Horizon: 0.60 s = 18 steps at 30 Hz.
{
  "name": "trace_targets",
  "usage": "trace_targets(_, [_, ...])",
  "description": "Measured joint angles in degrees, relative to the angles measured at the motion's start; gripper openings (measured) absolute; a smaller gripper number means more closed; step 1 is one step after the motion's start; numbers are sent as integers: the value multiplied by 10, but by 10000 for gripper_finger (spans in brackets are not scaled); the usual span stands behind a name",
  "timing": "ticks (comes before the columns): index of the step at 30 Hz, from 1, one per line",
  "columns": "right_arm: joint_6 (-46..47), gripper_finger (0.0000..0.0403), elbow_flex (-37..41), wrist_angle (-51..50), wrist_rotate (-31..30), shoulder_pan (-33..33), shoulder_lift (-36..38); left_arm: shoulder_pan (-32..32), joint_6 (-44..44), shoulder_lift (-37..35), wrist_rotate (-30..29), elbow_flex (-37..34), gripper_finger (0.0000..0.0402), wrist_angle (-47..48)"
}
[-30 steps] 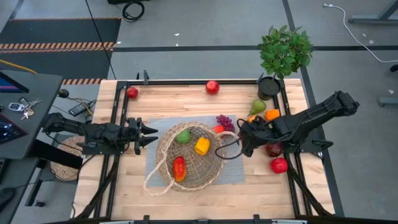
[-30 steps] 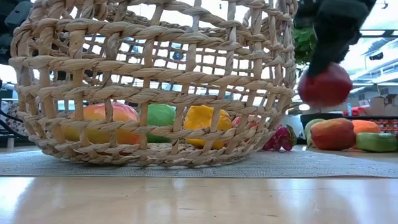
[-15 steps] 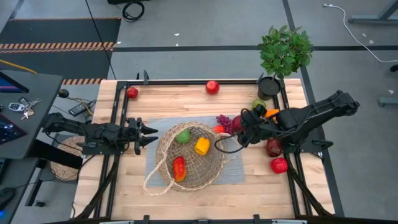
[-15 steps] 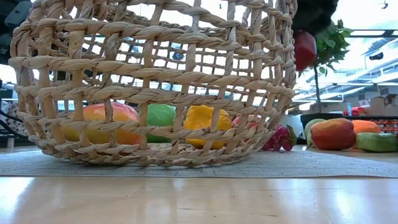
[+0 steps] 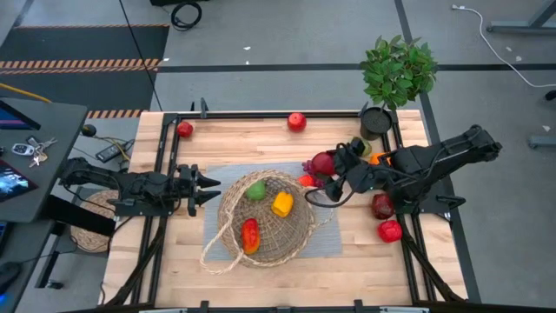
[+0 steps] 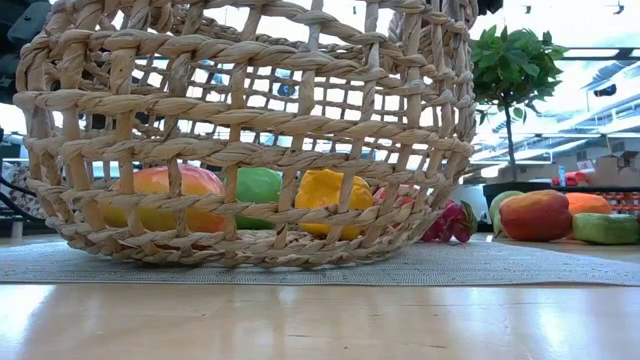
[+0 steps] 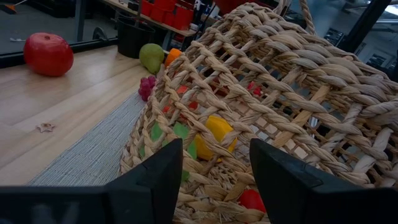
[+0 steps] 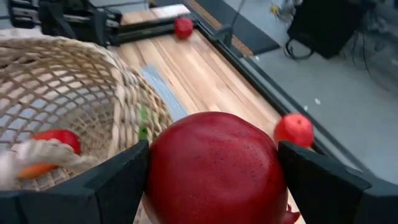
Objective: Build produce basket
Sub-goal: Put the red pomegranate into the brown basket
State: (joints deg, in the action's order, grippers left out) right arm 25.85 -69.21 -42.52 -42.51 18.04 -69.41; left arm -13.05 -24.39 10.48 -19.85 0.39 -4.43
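From above, the right hand (image 5: 329,169) grips a dark red fruit (image 5: 322,163) and has carried it up and toward the far side of the bench (image 5: 261,139) since a second ago, when it hung lower by the basket's right rim; it now sits just beside the purple grapes (image 5: 309,165), near the basket (image 5: 264,217) but not over its middle. The basket rests on a grey mat (image 5: 217,187) and holds a green fruit (image 5: 255,189), a yellow pepper (image 5: 282,204) and a red-orange mango (image 5: 250,236). The left hand (image 5: 211,188) waits at the basket's left rim, fingers spread, unmoved. From bench height, the red fruit that showed at the basket's right a second ago has left the picture; the mango (image 6: 160,192), green fruit (image 6: 260,186) and pepper (image 6: 330,195) lie inside the basket (image 6: 250,130), and loose produce (image 6: 538,214) stays on the bench at right. The left wrist view shows its own dark fingers (image 7: 155,180) apart in front of the wicker wall (image 7: 280,81). The right wrist view shows the red fruit (image 8: 214,168) clamped between both fingers (image 8: 115,186), with the basket (image 8: 68,99) beyond.
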Motion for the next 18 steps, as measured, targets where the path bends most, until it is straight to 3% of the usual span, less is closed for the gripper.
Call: trace_targets(18, [-169, 348, -19, 170, 1, 4, 3, 0, 0, 0, 0, 0, 197, 0])
